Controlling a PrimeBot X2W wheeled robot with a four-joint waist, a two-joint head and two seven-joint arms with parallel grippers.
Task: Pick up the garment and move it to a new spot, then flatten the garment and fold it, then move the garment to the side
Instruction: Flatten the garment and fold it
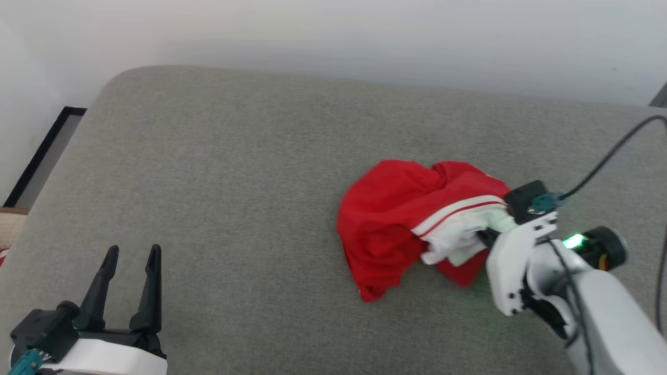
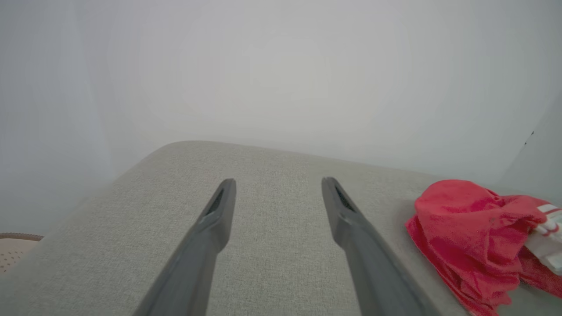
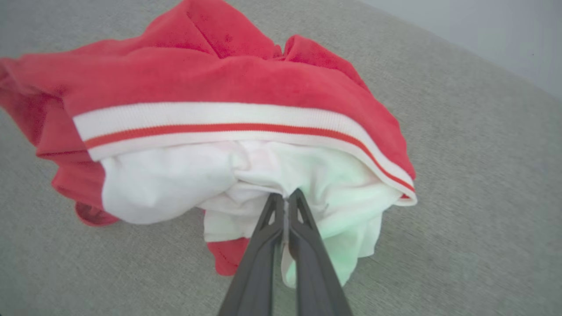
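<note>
Cushion (image 1: 234, 182), garment (image 1: 385, 219) (white part (image 3: 175, 184) in right hand (image 3: 286, 198))

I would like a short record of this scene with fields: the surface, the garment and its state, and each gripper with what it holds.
surface: grey fabric cushion
garment: red with a white part and red-white striped trim; crumpled in a heap on the right part of the cushion
right gripper: shut on the garment's white part
left gripper: open, holding nothing, apart from the garment
task stage: garment grasped, not yet flattened or folded
</note>
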